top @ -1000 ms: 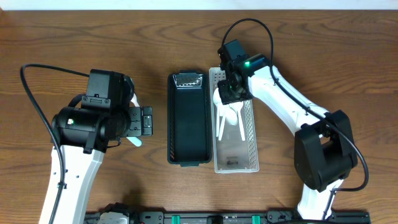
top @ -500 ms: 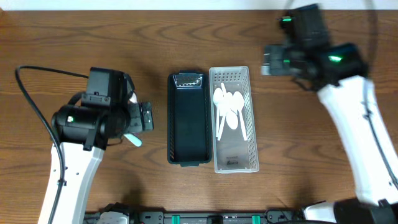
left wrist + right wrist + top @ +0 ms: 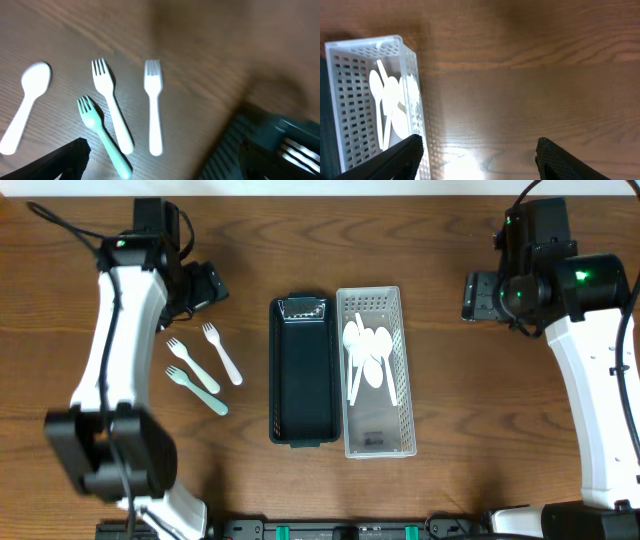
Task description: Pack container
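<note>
Overhead: shows the right claw [image 3: 470,297] wide and empty, well apart from the white basket [image 3: 408,420], though a second ago sat low over the spoons [image 3: 368,358] in it. Reads as a spoon just dropped off, one delivery done. Shows the left claw [image 3: 212,285] wide too, holding nothing, swung off toward the far edge of the surface [image 3: 300,220]; a second ago hung over the forks and hid them. Counts, near that claw on its base side, two white forks [image 3: 222,352] and one teal fork [image 3: 200,392]. Places the black container [image 3: 303,380] between the two claws, just beside the basket, no cutlery visible inside. Counts one container, one basket, roughly five overlapping spoons, exact number hard to tell.

Left wrist: blurs with motion. Counts below the claw two white forks, one teal fork and one white spoon [image 3: 25,105] not visible from above. Catches two dark fingers [image 3: 65,160] at the lower edge, nothing against them. Suggests four loose pieces left to pack.

Right wrist: shows both fingers [image 3: 400,157] spread far apart over bare surface, nothing between, the basket off beyond one finger, spoons inside.
</note>
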